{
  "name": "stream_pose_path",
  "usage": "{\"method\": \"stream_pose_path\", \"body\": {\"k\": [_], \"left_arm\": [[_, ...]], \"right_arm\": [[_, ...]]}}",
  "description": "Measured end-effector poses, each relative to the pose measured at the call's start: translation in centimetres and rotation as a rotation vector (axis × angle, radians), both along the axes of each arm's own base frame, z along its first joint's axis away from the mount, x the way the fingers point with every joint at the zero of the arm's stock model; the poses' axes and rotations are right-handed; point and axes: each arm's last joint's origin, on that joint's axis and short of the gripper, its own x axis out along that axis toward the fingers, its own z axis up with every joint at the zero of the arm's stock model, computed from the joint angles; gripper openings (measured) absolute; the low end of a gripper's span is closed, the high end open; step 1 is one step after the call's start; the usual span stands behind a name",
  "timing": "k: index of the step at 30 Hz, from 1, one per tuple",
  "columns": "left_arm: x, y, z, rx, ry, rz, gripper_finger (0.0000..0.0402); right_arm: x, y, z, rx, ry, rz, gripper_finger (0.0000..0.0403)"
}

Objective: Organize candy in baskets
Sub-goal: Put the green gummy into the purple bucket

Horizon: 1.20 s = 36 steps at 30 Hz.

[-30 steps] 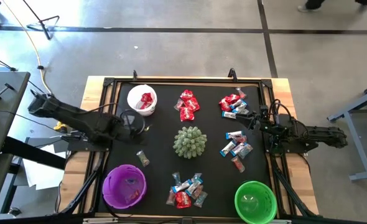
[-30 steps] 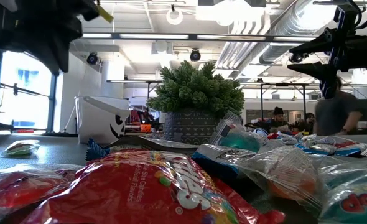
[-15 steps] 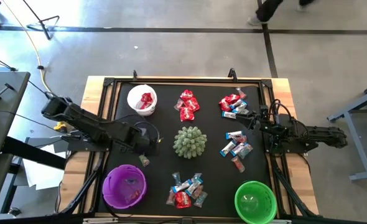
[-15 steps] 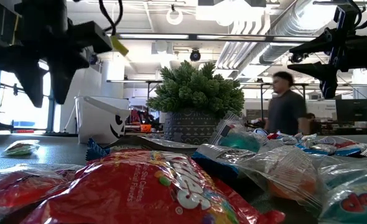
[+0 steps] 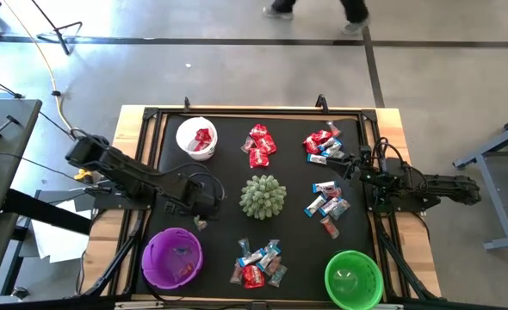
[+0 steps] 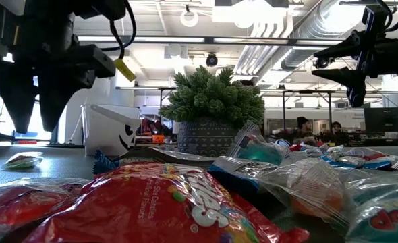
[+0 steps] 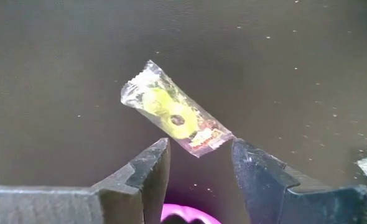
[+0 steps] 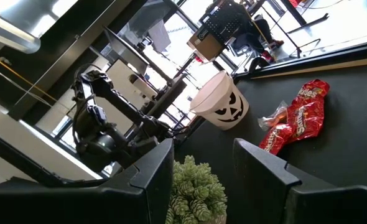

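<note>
Baskets on the desk, mostly unfilled

White basket [image 5: 196,138] holds one red candy [image 5: 204,136]; purple basket [image 5: 172,257] and green basket [image 5: 353,278] show none clearly; left gripper [image 7: 199,180] released, spread above a clear-wrapped candy [image 7: 174,116] beside the purple basket; right gripper [image 8: 202,168] spread, empty.

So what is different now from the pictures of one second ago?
The left arm has swung from beside the white basket toward the table's middle; its left pincer, open, now hangs over a lone clear-wrapped candy near the purple basket. Nothing was picked up. The right pincer, the candy piles and the baskets stayed where they were.
</note>
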Motion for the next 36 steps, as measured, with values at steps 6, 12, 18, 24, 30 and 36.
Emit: {"method": "stream_pose_path", "body": {"k": [6,12,18,24,30,36], "left_arm": [[0.0,0.0,-0.6,0.014,0.036,-0.039,0.0161],[0.4,0.3,-1.6,0.028,0.07,-0.088,0.0161],[0.8,0.4,-2.8,0.037,0.112,-0.119,0.0161],[1.1,0.3,-3.7,0.032,0.14,-0.144,0.0161],[1.2,0.3,-4.1,0.033,0.145,-0.183,0.0153],[1.2,0.3,-4.1,0.032,0.138,-0.231,0.0105]], "right_arm": [[0.0,0.0,0.0,0.0,0.0,0.0,0.0162],[0.0,0.0,0.0,0.0,0.0,0.0,0.0162],[0.0,0.0,0.0,0.0,0.0,0.0,0.0162],[0.0,0.0,0.0,0.0,0.0,0.0,0.0162],[0.0,0.0,0.0,0.0,0.0,0.0,0.0162],[0.0,0.0,0.0,0.0,0.0,0.0,0.0162]]}}
